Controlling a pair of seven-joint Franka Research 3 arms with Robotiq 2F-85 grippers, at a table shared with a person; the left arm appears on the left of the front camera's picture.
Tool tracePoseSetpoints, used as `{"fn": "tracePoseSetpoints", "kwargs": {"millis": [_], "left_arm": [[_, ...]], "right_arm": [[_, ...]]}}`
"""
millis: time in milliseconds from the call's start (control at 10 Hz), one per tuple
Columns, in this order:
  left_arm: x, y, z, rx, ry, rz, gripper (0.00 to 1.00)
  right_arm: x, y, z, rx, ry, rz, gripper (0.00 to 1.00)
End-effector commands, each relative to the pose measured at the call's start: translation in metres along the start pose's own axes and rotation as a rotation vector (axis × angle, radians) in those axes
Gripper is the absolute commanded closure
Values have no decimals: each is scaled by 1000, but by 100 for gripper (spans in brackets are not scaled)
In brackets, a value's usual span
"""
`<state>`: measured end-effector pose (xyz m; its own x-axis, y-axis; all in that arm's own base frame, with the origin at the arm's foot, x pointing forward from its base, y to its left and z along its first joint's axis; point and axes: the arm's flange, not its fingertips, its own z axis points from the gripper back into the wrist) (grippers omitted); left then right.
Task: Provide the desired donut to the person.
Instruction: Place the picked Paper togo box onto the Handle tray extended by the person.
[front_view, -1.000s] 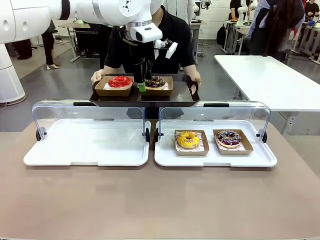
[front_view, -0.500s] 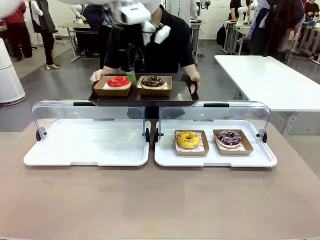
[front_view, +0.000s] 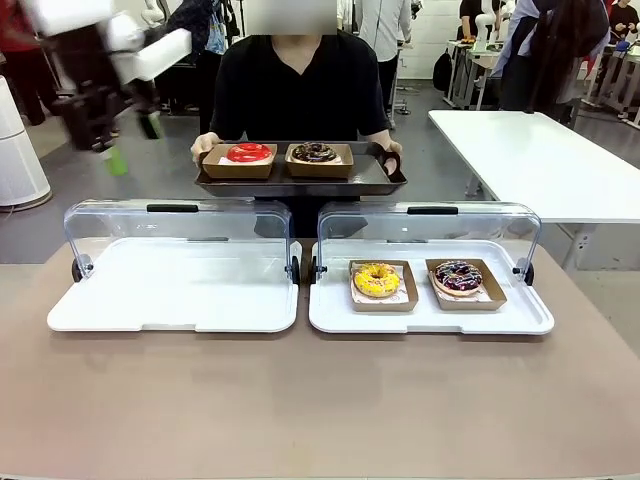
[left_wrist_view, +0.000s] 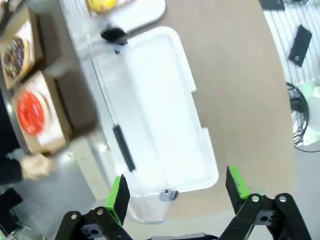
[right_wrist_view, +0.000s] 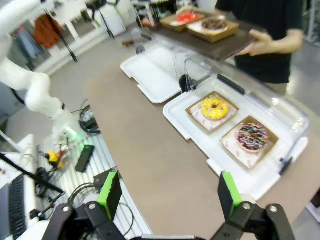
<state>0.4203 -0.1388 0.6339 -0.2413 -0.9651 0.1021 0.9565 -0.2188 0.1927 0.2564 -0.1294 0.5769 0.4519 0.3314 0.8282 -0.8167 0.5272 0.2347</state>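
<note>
Donuts: 4 total, each in a brown card tray.
On person's tray: red-glazed donut + choc donut, held up beyond far edge of table.
In right case: yellow donut, choc-sprinkle donut.
Cases: 2 white w/ clear lids up; left case bare.
Person: black tee.
Left gripper: jaws wide apart, nothing in them.
Right gripper: spread, nothing between pads.
Writing: none legible.

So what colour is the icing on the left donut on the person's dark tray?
Red, on the glazed ring donut in its cardboard holder; clearest in the front view.
</note>
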Motion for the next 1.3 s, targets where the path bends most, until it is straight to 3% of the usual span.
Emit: {"fn": "tracePoseSetpoints", "kwargs": {"millis": [0, 600, 800, 1200], "left_arm": [[-30, -26, -17, 28, -43, 33, 0], [-120, -29, -45, -50, -62, 200, 0], [-122, -30, -53, -58, -28, 245, 0], [-122, -34, -47, -63, -57, 207, 0]], "right_arm": [[0, 0, 0, 10, -9, 5, 0], [0, 0, 0, 10, -9, 5, 0], [0, 0, 0, 10, -9, 5, 0], [0, 0, 0, 10, -9, 5, 0]]}}
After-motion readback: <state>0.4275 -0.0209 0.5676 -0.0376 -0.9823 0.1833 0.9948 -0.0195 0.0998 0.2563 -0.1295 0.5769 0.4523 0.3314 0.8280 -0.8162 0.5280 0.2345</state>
